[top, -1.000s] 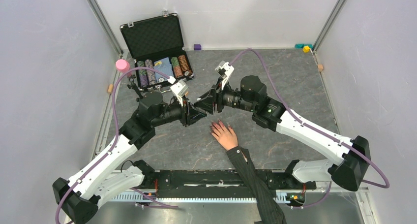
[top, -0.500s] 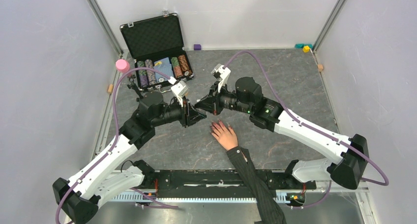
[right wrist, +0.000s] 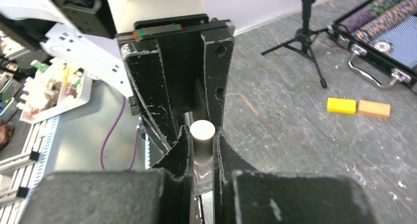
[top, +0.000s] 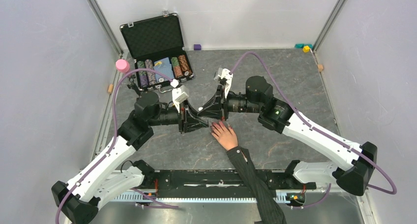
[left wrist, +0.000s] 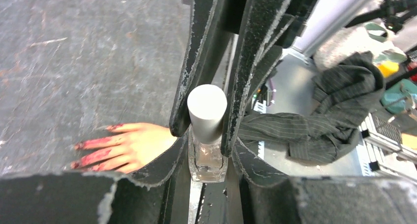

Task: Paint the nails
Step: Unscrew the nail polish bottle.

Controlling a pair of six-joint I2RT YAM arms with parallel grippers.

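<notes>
left claw (left wrist: 208, 176) clamped on small clear glass bottle (left wrist: 208, 157), probably light but slick; right claw (right wrist: 202, 152) on its white cap (right wrist: 202, 130), likely the surest hold. reddish-pink glossy nails (left wrist: 81, 146) need feather-light strokes.

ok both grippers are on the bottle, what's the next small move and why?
Probably rotate the right gripper to unscrew the white cap while the left gripper holds firm. The left clamps the clear bottle by its body, the right pinches the cap, and with the cap on, no polish can reach the nails.
</notes>
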